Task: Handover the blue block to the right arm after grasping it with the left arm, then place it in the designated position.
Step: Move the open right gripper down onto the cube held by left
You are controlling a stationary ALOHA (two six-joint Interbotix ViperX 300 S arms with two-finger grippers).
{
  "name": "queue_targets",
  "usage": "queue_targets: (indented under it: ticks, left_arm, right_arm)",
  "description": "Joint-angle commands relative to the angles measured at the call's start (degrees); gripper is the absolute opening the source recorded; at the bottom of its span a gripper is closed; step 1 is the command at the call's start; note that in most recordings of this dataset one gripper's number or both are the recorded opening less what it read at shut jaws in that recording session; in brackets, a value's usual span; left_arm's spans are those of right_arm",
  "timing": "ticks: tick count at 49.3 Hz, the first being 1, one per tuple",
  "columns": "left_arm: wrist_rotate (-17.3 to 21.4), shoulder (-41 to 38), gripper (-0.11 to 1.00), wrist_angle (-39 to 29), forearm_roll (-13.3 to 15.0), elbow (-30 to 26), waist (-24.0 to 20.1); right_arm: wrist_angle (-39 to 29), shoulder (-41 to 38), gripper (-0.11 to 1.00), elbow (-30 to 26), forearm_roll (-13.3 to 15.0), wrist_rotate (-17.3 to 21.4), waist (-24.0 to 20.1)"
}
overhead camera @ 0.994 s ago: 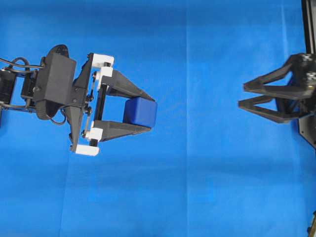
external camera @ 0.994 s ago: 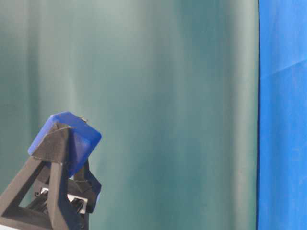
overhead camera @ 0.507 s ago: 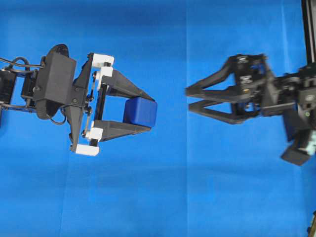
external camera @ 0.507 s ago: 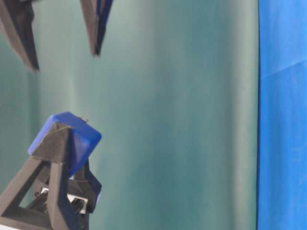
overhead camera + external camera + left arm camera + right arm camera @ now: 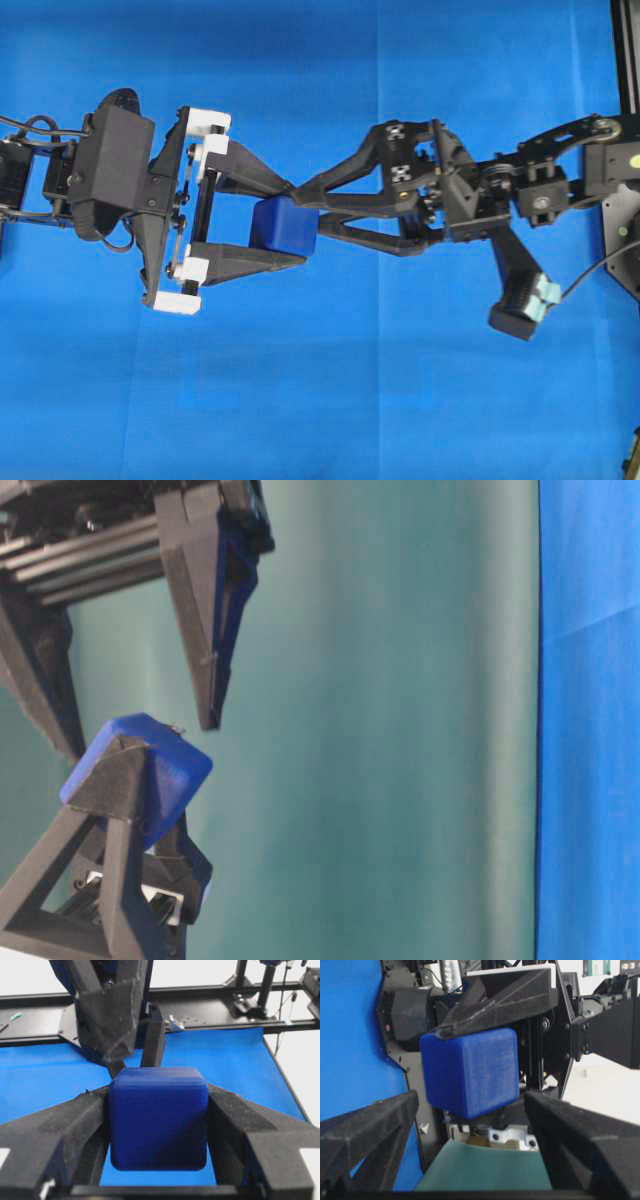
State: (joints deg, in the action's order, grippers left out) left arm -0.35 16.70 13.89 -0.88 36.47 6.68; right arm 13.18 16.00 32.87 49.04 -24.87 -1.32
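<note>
The small dark-blue cube with rounded edges, the blue block [image 5: 284, 226], was clamped between the two long black fingers of the left gripper [image 5: 290, 226], the one on white plastic brackets, and was held in the air above the blue cloth [image 5: 320, 400] covering the table. In the left wrist view the block [image 5: 158, 1117] filled the gap between the fingers [image 5: 55, 1135], both of which pressed flat against its sides.

The right gripper [image 5: 305, 205], black with pale mint-green pieces on its body, reached in from the right of the overhead view with its jaws spread wide. Its fingertips overlapped the block's right side in that view. In the right wrist view the block [image 5: 470, 1072] sat between the two splayed fingers [image 5: 367, 1132], with a clear gap on each side; no contact was visible. In the table-level view one right finger [image 5: 210, 630] pointed down just above the block [image 5: 160, 770], apart from it.
</note>
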Motion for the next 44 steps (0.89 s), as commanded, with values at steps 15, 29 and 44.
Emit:
queue_targets:
  ticks: [15,29,44]
  left_arm:
    - [-0.09,1.23,0.49,0.09,0.09,-0.70,-0.18]
    - [-0.09,1.23,0.49,0.00,0.09,-0.70,-0.26]
    - [-0.18,1.23,0.49,-0.79,0.09,-0.70,-0.35]
  right_arm:
    - [0.44,-4.04,0.96,-6.24,0.09,-1.23,-0.79]
    - [0.18,-4.04,0.96,-6.33,0.09,-1.23,-1.05]
    - [-4.66,-4.04,0.52,-6.50,0.09,-0.97,-1.76]
